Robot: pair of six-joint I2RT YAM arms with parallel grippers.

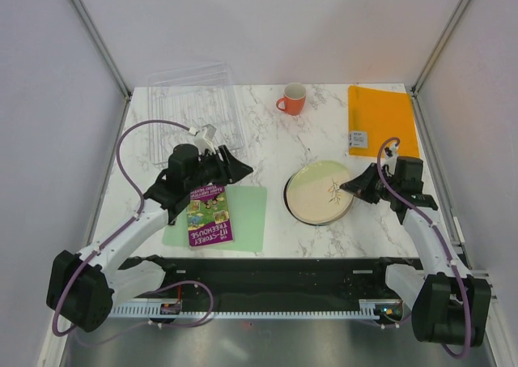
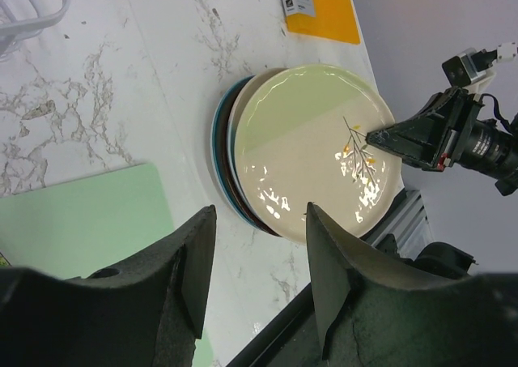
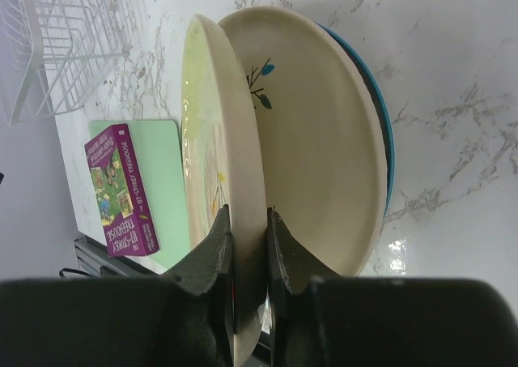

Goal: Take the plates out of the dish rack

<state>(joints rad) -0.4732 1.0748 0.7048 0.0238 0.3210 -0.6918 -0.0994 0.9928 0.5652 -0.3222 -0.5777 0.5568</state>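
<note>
A stack of plates (image 1: pixel 301 211) lies on the marble table right of centre. On top is the pale yellow-green plate (image 1: pixel 320 190) (image 2: pixel 320 148) (image 3: pixel 201 124) with a sprig. My right gripper (image 1: pixel 350 187) (image 3: pixel 249 213) (image 2: pixel 372 134) is shut on its right rim, and that side stands a little off the blue-and-cream plate (image 3: pixel 324 140) below. A dark-red rim and a blue rim (image 2: pixel 220 152) peek out on the stack's left. My left gripper (image 1: pixel 243 168) (image 2: pixel 259 221) hovers open and holds nothing, left of the stack. The clear dish rack (image 1: pixel 194 108) (image 3: pixel 57 43) stands at the back left, and I see no plates in it.
A light green mat (image 1: pixel 247 213) with a purple book (image 1: pixel 209 215) lies near the front, under the left arm. An orange mug (image 1: pixel 292 100) stands at the back centre. An orange sheet (image 1: pixel 382 120) with a small card (image 1: pixel 358 138) lies at the back right.
</note>
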